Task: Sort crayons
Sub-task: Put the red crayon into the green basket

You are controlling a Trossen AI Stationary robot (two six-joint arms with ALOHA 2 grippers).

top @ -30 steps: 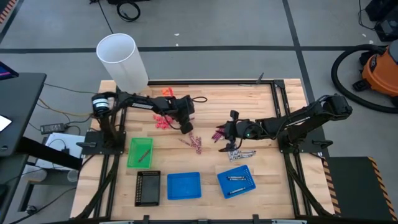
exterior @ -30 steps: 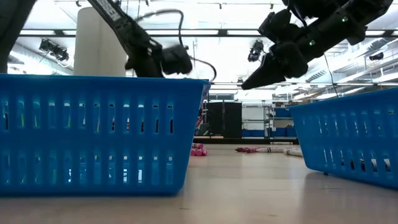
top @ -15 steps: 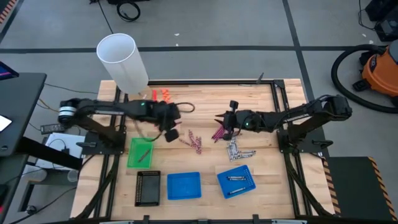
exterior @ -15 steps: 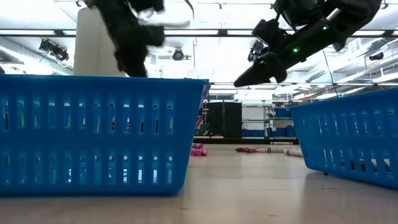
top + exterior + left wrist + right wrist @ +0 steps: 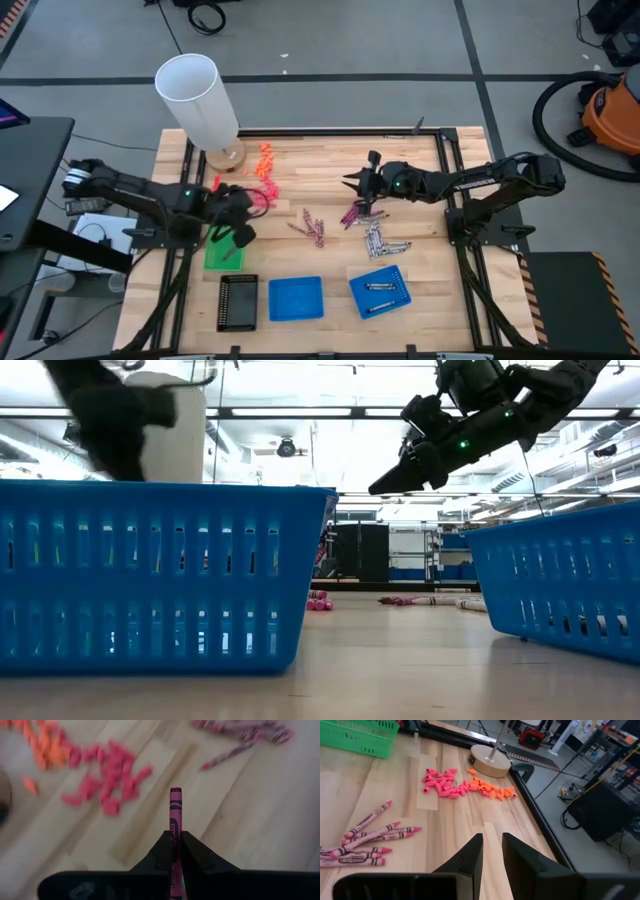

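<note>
Crayons, thin paper-wrapped wax sticks in magenta [image 5: 354,213], brownish red [image 5: 313,230] and silver-grey [image 5: 379,243], lie in loose clusters on the pale wooden table [image 5: 330,165], near the middle and beyond the shallow green plastic tray [image 5: 214,255]; they look light, stiff and brittle, inclined to roll, so a gentle pinch across the middle of the barrel seems the safest hold. The left gripper [image 5: 175,851], hovering just above the green tray, is closed tight on one magenta crayon [image 5: 175,815], clamped near its lower half with the tip jutting forward. The right gripper [image 5: 491,851] hangs well apart from that tray, over the table above the magenta cluster, its jaws parted a little and holding nothing.
</note>
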